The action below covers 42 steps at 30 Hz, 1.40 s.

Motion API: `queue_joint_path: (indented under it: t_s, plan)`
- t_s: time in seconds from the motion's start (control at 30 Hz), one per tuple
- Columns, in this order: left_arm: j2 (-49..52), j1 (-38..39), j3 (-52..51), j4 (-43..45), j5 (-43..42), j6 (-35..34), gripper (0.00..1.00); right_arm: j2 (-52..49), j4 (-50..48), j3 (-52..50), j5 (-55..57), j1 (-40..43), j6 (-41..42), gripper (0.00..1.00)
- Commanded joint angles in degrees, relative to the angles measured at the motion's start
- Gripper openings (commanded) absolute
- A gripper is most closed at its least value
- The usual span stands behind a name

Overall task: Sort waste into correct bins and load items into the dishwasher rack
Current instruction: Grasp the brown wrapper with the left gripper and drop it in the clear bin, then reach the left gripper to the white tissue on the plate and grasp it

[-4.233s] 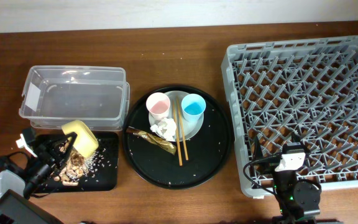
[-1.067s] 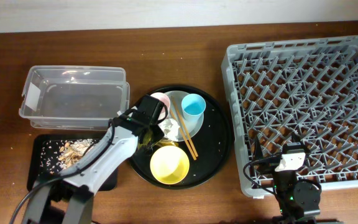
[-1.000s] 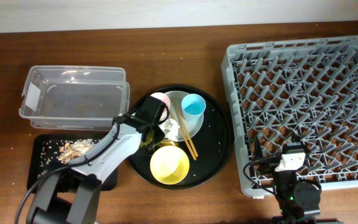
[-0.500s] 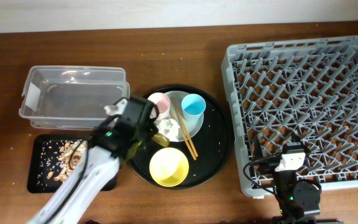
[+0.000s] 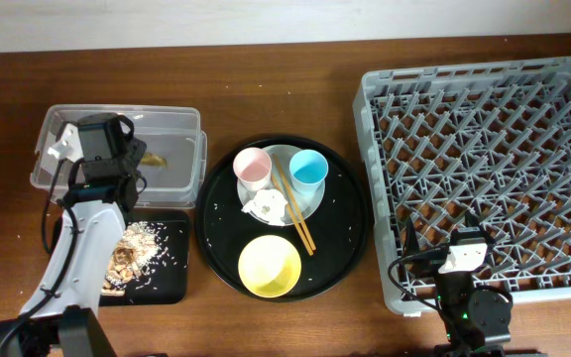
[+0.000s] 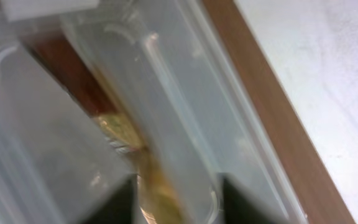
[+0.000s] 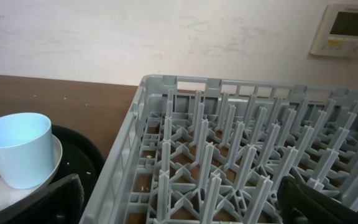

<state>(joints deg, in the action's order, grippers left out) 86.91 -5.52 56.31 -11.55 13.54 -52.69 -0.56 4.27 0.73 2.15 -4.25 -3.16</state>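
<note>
My left gripper (image 5: 123,159) hangs over the clear tub (image 5: 67,178), jaws open. The brown-gold wrapper (image 5: 154,159) lies inside the tub; the blurred left wrist view has the wrapper (image 6: 143,169) between the parted fingers (image 6: 120,202), ungripped. Beige food scraps (image 5: 127,254) fill the small black tray (image 5: 171,288). On the round tray a pink cup (image 5: 253,167), a blue cup (image 5: 307,169), a white tissue (image 5: 266,205) and chopsticks (image 5: 293,210) rest on the plate (image 5: 310,203); a yellow bowl (image 5: 270,265) sits in front. My right gripper (image 7: 179,208) is open at the near edge of the dishwasher rack (image 5: 494,169).
The large round black tray (image 5: 345,238) sits between the tub and the rack, dotted with crumbs. The right wrist view shows the rack's peg grid (image 7: 241,155) ahead, the blue cup (image 7: 18,149) at left, and a white wall behind.
My left arm swung from the round tray to the clear tub with the wrapper. Its jaws have opened and the wrapper now lies in the tub. The right arm has not moved.
</note>
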Motion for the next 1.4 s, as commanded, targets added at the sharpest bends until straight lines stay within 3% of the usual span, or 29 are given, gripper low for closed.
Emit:
queue_joint_path:
  t_s: [0.0, 0.07, 0.1, 0.13, 0.17, 0.23, 0.27, 0.4, 0.5, 0.77, 0.93, 1.13, 1.37]
  plan:
    - [-1.7, -0.4, 0.4, 2.9, -1.5, 15.8, 0.79, 0.3, 0.1, -0.4, 0.7, 0.2, 0.3, 0.98]
    - [-4.8, -0.4, 0.4, 2.3, -6.8, 24.9, 0.76, 0.3, 0.1, -0.4, 0.7, 0.2, 0.3, 0.98]
    - [-8.6, -0.2, 0.4, -2.3, -18.9, 32.9, 0.67, 0.3, 0.1, -0.4, 0.7, 0.2, 0.3, 0.98]
    - [-12.6, 0.4, 0.4, -8.8, -30.7, 34.4, 0.54, 0.3, 0.1, -0.4, 0.7, 0.2, 0.3, 0.98]
    - [-15.7, 2.6, 0.4, -15.1, -33.2, 34.4, 0.53, 0.3, 0.1, -0.4, 0.7, 0.2, 0.3, 0.98]
    - [-19.6, 11.2, 0.4, -25.0, -33.0, 36.7, 0.54, 0.3, 0.1, -0.4, 0.7, 0.2, 0.3, 0.98]
    - [-19.5, 16.3, 0.4, -28.0, -32.7, 37.0, 0.6, 0.3, 0.1, -0.4, 0.7, 0.2, 0.3, 0.98]
    - [-17.9, 31.1, 0.3, -30.6, -26.3, 36.9, 0.6, 0.3, 0.1, -0.4, 0.7, 0.2, 0.3, 0.98]
    - [-15.0, 36.8, 0.3, -30.6, -24.2, 36.8, 0.6, 0.3, 0.1, -0.4, 0.7, 0.2, 0.3, 0.98]
    - [-5.6, 38.8, 0.3, -29.6, -21.0, 35.6, 0.62, 0.3, 0.1, -0.4, 0.7, 0.2, 0.3, 0.98]
    - [-1.6, 38.8, 0.2, -27.8, -10.4, 35.6, 0.67, 0.3, 0.1, -0.4, 0.7, 0.2, 0.3, 0.98]
    - [8.7, 38.8, 0.2, -16.0, -9.0, 36.3, 0.73, 0.3, 0.1, -0.4, 0.7, 0.2, 0.3, 0.98]
    - [10.1, 38.8, -0.1, -14.6, -7.7, 36.3, 0.7, 0.3, 0.1, -0.4, 0.7, 0.2, 0.3, 0.98]
